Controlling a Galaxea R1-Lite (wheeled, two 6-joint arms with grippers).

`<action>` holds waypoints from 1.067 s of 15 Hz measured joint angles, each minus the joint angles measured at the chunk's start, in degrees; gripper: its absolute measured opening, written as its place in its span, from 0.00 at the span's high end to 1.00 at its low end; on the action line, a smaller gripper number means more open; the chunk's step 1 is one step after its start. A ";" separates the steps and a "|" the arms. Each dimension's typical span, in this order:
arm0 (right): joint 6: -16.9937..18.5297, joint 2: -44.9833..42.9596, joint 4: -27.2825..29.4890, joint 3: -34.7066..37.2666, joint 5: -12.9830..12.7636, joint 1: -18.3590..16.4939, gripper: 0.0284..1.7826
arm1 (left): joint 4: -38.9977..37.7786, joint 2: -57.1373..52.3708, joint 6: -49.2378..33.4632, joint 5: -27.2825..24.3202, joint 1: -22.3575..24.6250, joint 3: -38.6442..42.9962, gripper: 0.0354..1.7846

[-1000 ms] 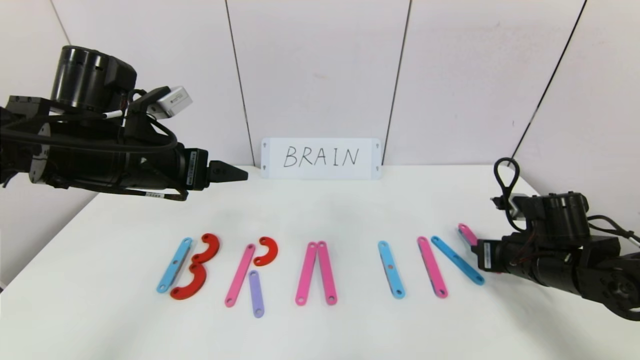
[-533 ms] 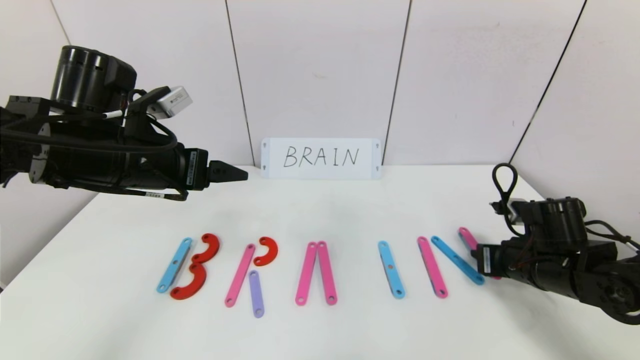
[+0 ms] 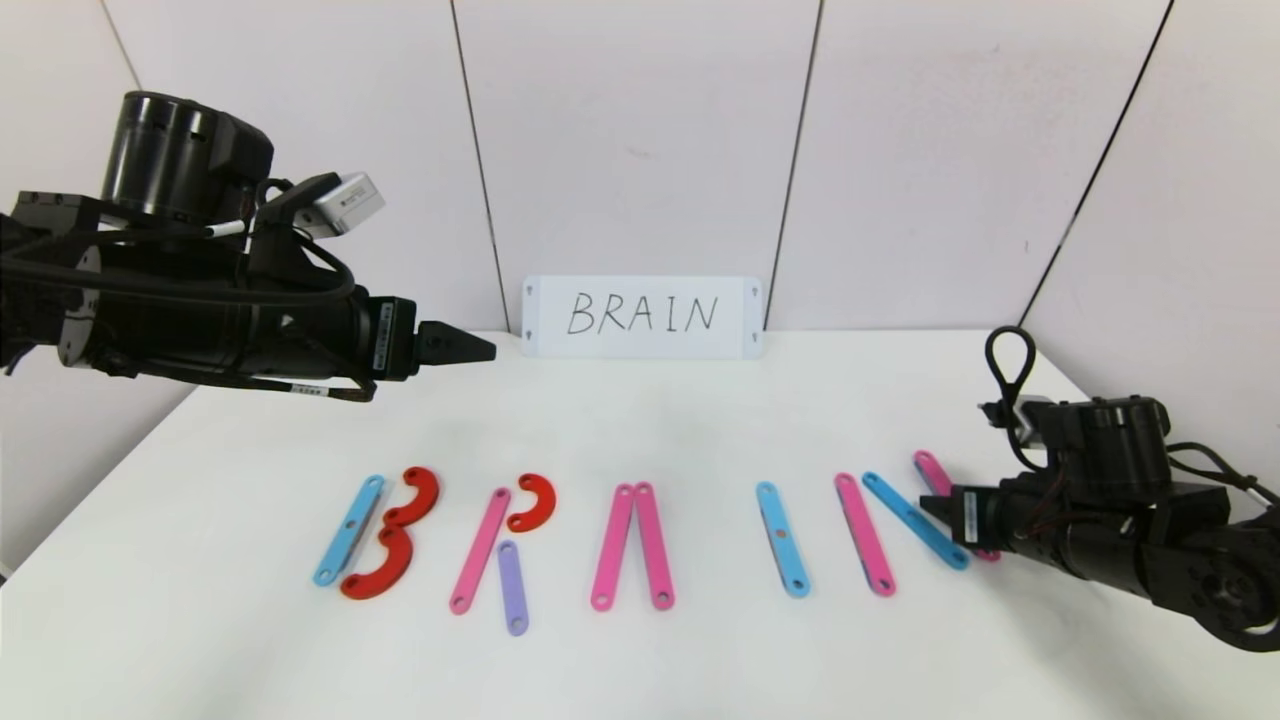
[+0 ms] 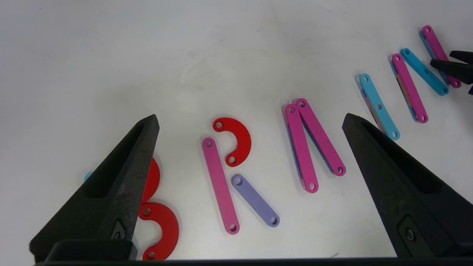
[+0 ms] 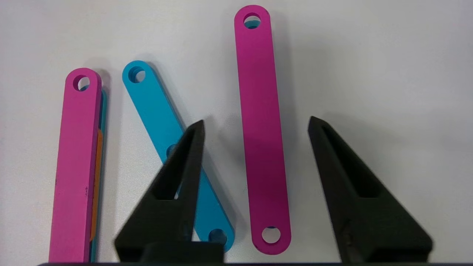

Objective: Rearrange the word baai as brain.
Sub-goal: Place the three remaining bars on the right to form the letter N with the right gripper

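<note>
- Left arm reaches in from the frame's upper left, level; left gripper [image 3: 470,346] with its fingers spread wide.
- Right arm low at the right edge; right gripper [image 5: 255,125] parted, gripping nothing.

White table [image 3: 640,420] carries plastic letters BRAIN [image 3: 640,540] and card [image 3: 641,317].

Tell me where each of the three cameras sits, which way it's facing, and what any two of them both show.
Head view: from the robot's head, looking forward and down at the table; both arms show.
Left wrist view: from the raised left arm, looking down between the open left gripper fingers at the letters.
Right wrist view: low over the table, looking down on the pink bar lying between the open right gripper fingers.
Shared: that pink bar appears in all three.
</note>
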 joint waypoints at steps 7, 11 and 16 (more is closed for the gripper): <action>0.52 -0.74 -0.85 0.22 1.57 -0.18 0.02 | 0.02 0.00 0.00 0.00 0.00 0.00 0.03; 0.63 -0.94 -0.83 0.07 4.97 -0.41 0.02 | 0.04 -0.02 0.00 -0.01 -0.02 0.00 0.03; 0.63 0.12 -0.89 -0.89 6.05 0.17 0.02 | 0.02 0.00 0.00 0.00 -0.05 0.00 0.03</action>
